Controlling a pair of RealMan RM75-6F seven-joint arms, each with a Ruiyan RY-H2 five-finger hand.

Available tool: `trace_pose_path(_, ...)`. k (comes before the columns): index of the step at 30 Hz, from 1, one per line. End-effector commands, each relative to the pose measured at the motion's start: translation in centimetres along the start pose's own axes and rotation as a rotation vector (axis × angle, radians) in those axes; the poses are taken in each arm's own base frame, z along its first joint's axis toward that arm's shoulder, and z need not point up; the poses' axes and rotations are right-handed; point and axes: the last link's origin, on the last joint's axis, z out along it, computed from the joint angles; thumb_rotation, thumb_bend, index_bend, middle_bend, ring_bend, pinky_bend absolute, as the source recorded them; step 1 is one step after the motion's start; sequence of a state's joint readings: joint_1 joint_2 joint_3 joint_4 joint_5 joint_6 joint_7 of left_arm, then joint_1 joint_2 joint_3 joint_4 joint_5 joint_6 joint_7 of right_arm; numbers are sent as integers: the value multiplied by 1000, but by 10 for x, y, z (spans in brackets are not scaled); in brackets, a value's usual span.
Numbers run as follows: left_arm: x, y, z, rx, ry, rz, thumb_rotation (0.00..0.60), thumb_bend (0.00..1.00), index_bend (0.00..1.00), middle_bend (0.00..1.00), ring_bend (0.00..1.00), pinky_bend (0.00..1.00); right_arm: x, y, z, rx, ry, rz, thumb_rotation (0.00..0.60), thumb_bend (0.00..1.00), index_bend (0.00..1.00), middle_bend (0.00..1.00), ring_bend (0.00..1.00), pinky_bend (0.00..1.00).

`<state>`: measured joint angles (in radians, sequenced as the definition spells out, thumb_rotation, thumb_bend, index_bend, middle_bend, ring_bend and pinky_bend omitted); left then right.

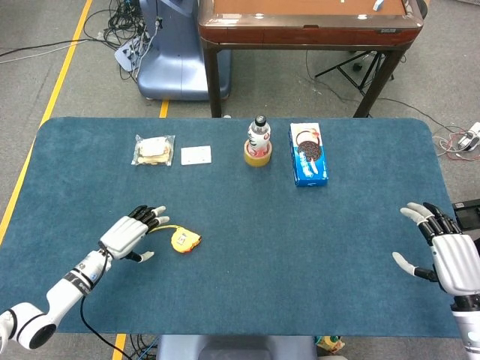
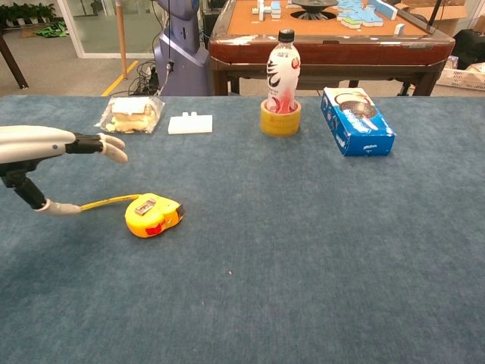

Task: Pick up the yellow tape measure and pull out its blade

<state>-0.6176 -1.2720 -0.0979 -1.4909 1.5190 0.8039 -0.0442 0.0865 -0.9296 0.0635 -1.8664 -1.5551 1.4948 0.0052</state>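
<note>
Tape measure: yellow case, lying flat on the blue table, left of centre and toward the near edge. A short length of yellow blade sticks out from the case to the left and lies on the cloth.

Left hand: just left of the case, above the blade's free end. Fingers spread and extended toward the case, thumb held apart below; holds nothing. Whether the thumb tip touches the blade cannot be told.

Right hand: at the table's right edge, well apart from the tape measure. Fingers spread, holding nothing. Seen in the head view only.

Far row, left to right:
- Bagged snack, clear wrapper.
- White block, flat, just right of the bag.
- Bottle, upright, standing inside a yellow tape roll.
- Blue cookie box, lying flat, right of the roll.
</note>
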Motion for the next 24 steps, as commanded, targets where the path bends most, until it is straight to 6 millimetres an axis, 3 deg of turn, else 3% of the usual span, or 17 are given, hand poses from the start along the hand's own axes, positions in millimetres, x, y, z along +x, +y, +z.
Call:
trace_pose_path(1, -1, 4, 18, -4, -42, 25, 600, 259, 105, 0, 0, 0, 0, 0, 0, -1, -2, -1, 600, 282, 216, 181, 110, 185)
trace_pose_path(9, -6, 16, 43, -17, -86, 30, 600, 259, 102, 0, 0, 0, -2, 5, -5, -25, -7, 3, 600, 281, 216, 181, 110, 185)
trace_pose_path(24, -19, 26, 60, -27, -126, 64, 600, 259, 118, 29, 6, 0, -2, 10, -11, -47, -12, 2, 600, 281, 216, 181, 110, 185)
